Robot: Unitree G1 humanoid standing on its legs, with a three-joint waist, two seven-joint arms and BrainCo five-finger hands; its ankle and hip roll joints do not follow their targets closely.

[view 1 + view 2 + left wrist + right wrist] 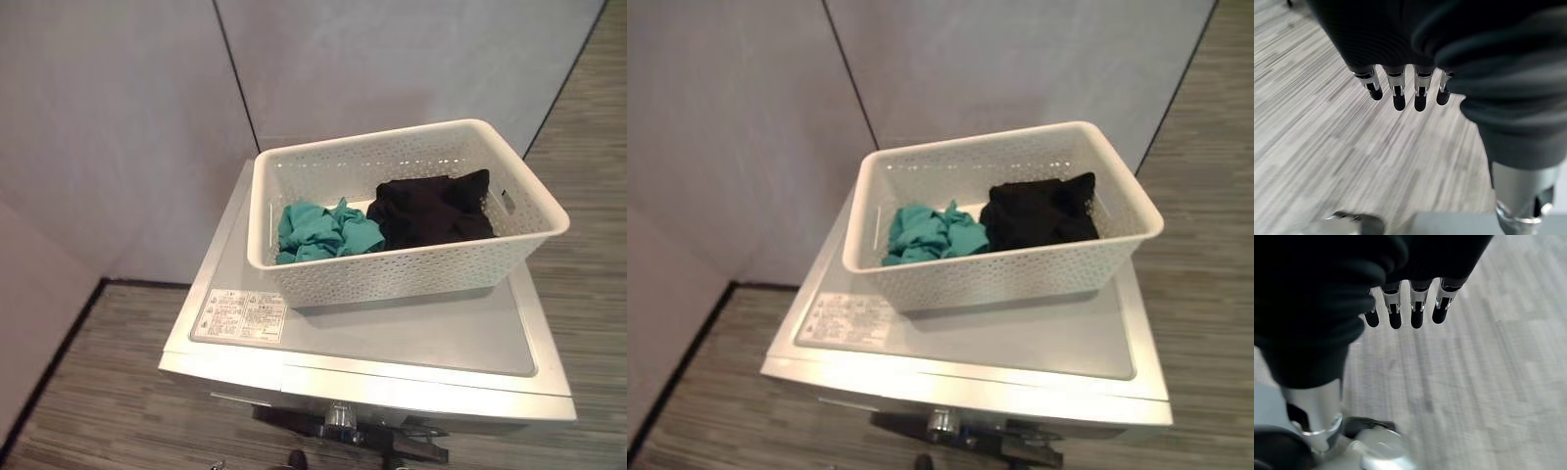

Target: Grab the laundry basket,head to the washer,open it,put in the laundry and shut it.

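A white perforated laundry basket stands on the flat grey top of the washer, towards its back. Inside lie a crumpled teal garment on the left and a black garment on the right. The washer's front face is hidden below its silver front edge. My left hand hangs over the wood-grain floor with its fingers straight and nothing in them. My right hand hangs the same way, fingers straight and holding nothing. Both hands are away from the basket.
Grey partition panels stand close behind and to the left of the washer. A white label sticker sits on the washer top's front left corner. Grey wood-grain floor runs around the machine on the left and right.
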